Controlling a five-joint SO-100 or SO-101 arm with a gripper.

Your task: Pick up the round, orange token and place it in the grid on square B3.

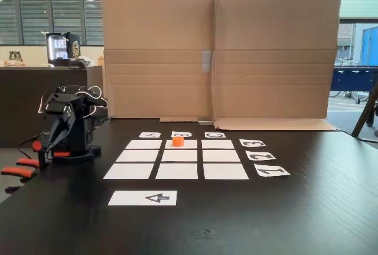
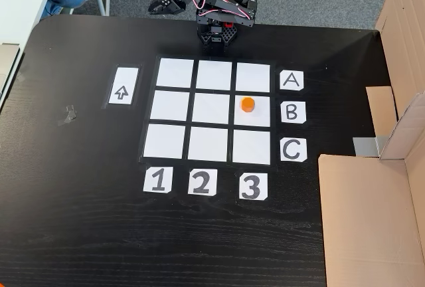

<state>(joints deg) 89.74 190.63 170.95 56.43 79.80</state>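
in a fixed view the arm is folded at the table's left edge, its pincer (image 1: 52, 134) tucked down; whether its fingers are spread or pressed together i cannot tell. the token (image 1: 177, 141) sits well apart to the pincer's right, on the grid (image 1: 136, 170).

in another fixed view the pincer (image 2: 158, 4) points left above the grid (image 2: 176, 74). the token (image 2: 247, 104) rests on square b3 (image 2: 260, 119), well below and right of it, level with the b card (image 2: 291, 111).

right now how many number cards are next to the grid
3. In the top-down fixed view they sit in a row below the grid: card 1 at left, card 2 in the middle, card 3 at right. None look hidden.
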